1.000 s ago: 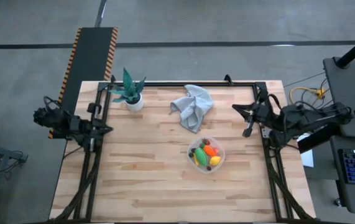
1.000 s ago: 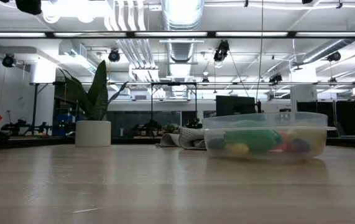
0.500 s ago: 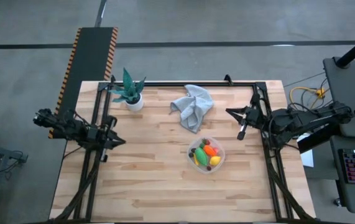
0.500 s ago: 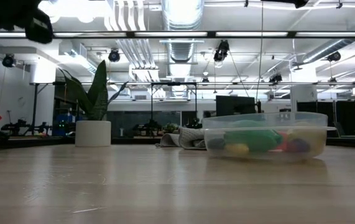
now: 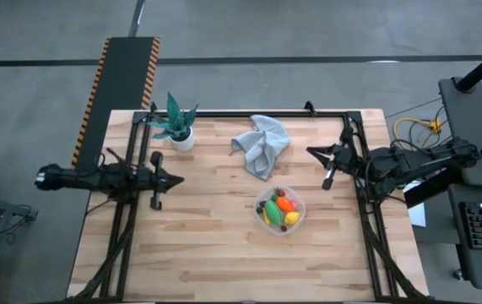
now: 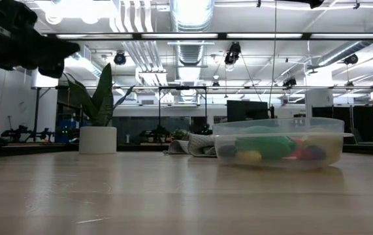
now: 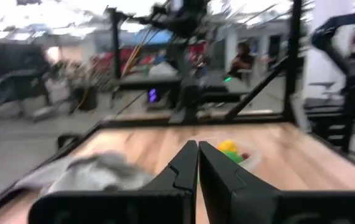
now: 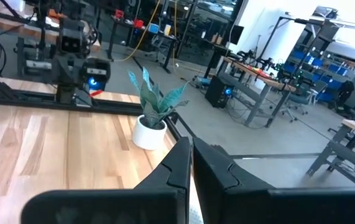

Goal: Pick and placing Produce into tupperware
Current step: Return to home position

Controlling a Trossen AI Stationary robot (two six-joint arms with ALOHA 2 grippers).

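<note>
Starting from the near edge, the pale wooden counter [image 5: 207,253] lies bare in front. Next comes the tupperware [image 5: 280,210], a round see-through tub standing upright on the boards a little right of the middle. The produce sits inside it, packed close together: a green piece [image 5: 272,209] to the left, an orange carrot [image 5: 286,204] beside it, a yellow lemon [image 5: 292,218] by the near right wall and small dark berries [image 5: 283,227] along the near wall.

A little farther back, the two arms hang at either side. The left gripper [image 5: 176,179] reaches in over the counter's left part, well apart from the tub and pointing toward the middle. Its fingers [image 7: 185,167] are pressed together with nothing between them. The right gripper [image 5: 311,151] hovers over the right part of the counter, farther back than the tub and a little to its right, also pointing inward. Its fingers [image 8: 178,163] are likewise closed on nothing.

Farther still, a crumpled grey cloth [image 5: 261,143] lies near the far edge at the middle, behind the tub and apart from it. At the far left a green potted plant [image 5: 176,123] stands upright in a white pot, close to the far rail. Beyond the counter, the low view shows a wide workshop with ceiling ducts and lamps
</note>
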